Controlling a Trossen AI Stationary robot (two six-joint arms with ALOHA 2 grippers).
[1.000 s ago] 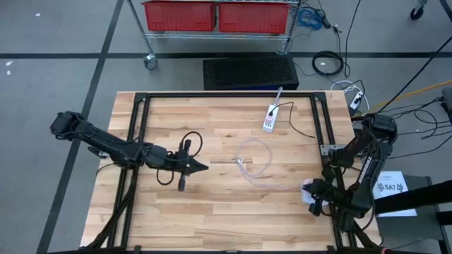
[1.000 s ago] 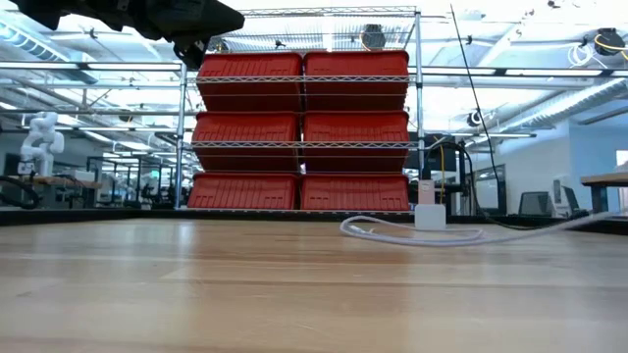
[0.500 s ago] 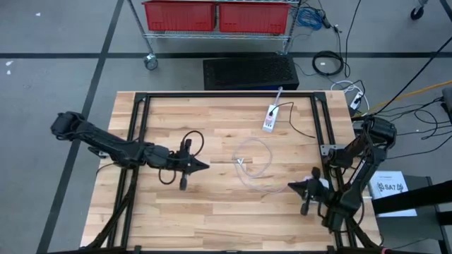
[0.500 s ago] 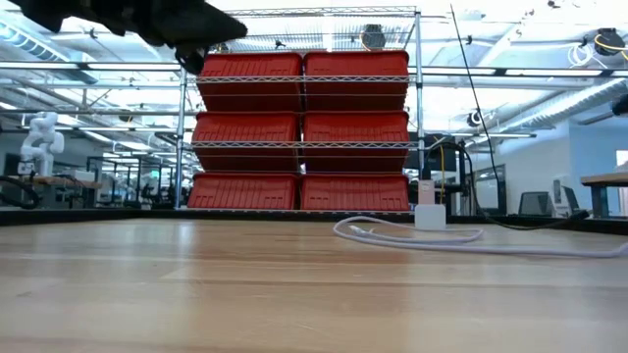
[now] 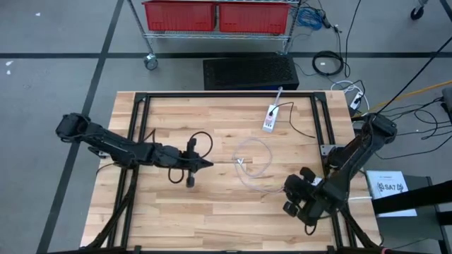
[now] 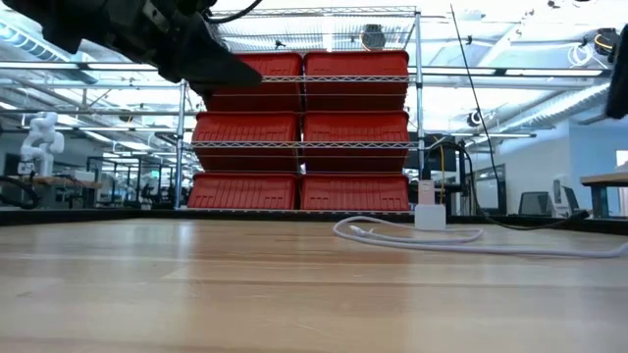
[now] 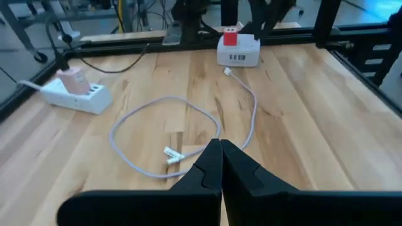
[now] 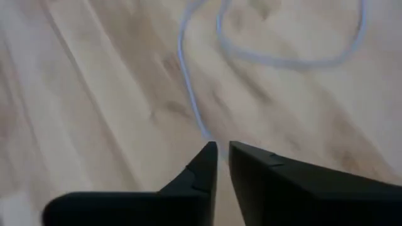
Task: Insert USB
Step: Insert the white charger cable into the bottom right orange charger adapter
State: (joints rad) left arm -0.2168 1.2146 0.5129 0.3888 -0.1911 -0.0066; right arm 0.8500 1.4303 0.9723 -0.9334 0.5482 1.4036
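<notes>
Approaching the cable (image 5: 256, 164) is the step in hand; nothing is grasped yet. My left gripper (image 5: 203, 164) hovers with fingers pressed together, the plug end (image 7: 173, 154) just ahead of it on the table (image 5: 212, 212). My right gripper (image 8: 221, 154) shows a narrow gap, holding nothing, near the loop. Next: spread, descend, pinch the plug, then carry it to the charger (image 5: 270, 118).

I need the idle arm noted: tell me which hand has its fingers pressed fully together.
The left hand, hovering beside the white cable loop mid-table: its fingers meet with no gap. The right hand shows a slim gap.
</notes>
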